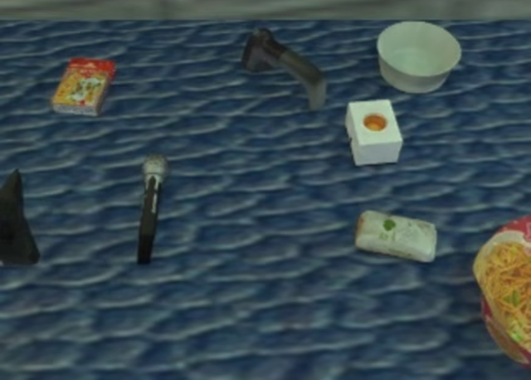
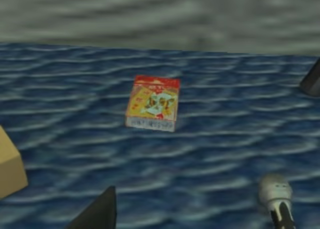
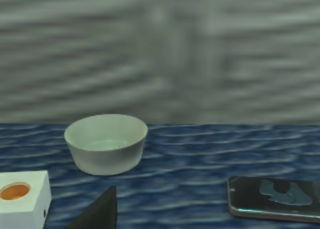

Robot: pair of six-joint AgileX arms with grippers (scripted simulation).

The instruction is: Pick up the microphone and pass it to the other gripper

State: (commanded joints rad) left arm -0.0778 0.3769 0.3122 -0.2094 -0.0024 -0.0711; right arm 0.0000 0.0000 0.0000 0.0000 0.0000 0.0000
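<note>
Nothing done yet: slim black-handled, silver-mesh-headed microphone (image 1: 150, 206) lies ungrasped, left gripper (image 1: 17, 222) just beside it, finger state unclear.

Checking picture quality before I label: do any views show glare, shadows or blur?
Top view: even light, no glare, the microphone casts almost no shadow. Left wrist view: soft all over, print on the red card box unreadable. Right wrist view: a pale reflection on the phone.

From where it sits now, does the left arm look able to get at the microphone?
Probably yes. The left arm's tool sits at the table's left edge, and only bare blue cloth lies between it and the slim black-handled microphone with the silver mesh head. The red snack box lies well away.
</note>
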